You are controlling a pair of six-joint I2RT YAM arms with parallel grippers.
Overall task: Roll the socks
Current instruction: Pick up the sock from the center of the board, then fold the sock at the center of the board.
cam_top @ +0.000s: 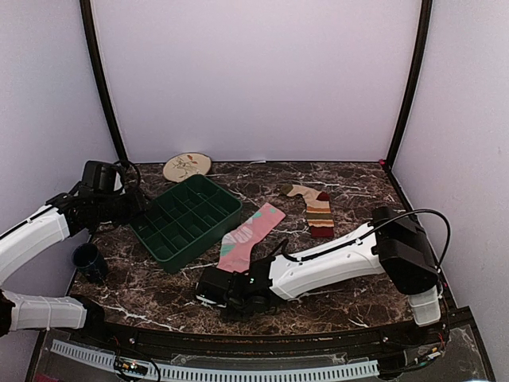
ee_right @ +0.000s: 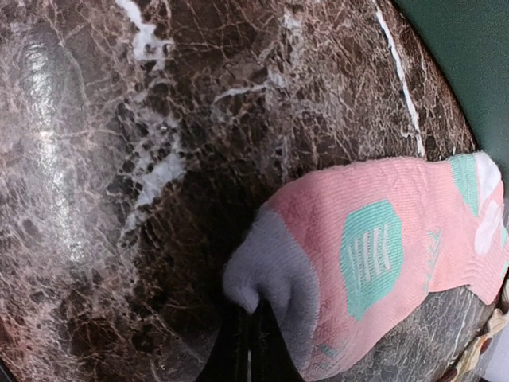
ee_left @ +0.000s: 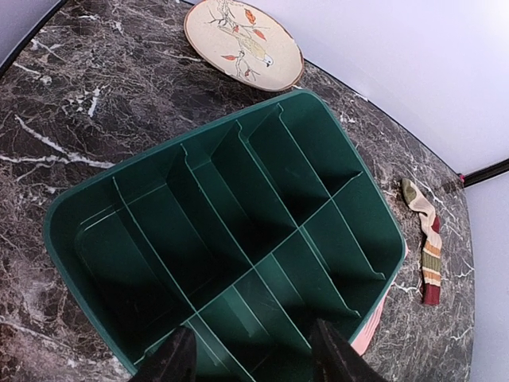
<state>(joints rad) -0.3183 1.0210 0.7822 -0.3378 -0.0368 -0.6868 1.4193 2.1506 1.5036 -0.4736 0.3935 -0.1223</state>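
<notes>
One limp, light pink sock (ee_right: 382, 255) is pinched at its grey toe (ee_right: 266, 278) by R gripper (ee_right: 248, 334); L gripper (ee_left: 253, 352) is seen parted, empty.

The grey toe of the pink sock (ee_right: 382, 255) vanishes between the pinched tips of the right end effector (ee_right: 248, 350), which is only a dark blur at the bottom edge of its wrist view. The sock's far end runs off the right edge. In the left wrist view, the left end effector (ee_left: 250, 360) shows only its fingers (ee_left: 171, 358), cropped at the bottom edge, and the green tray (ee_left: 159, 156) hides nearly all of that sock.
</notes>
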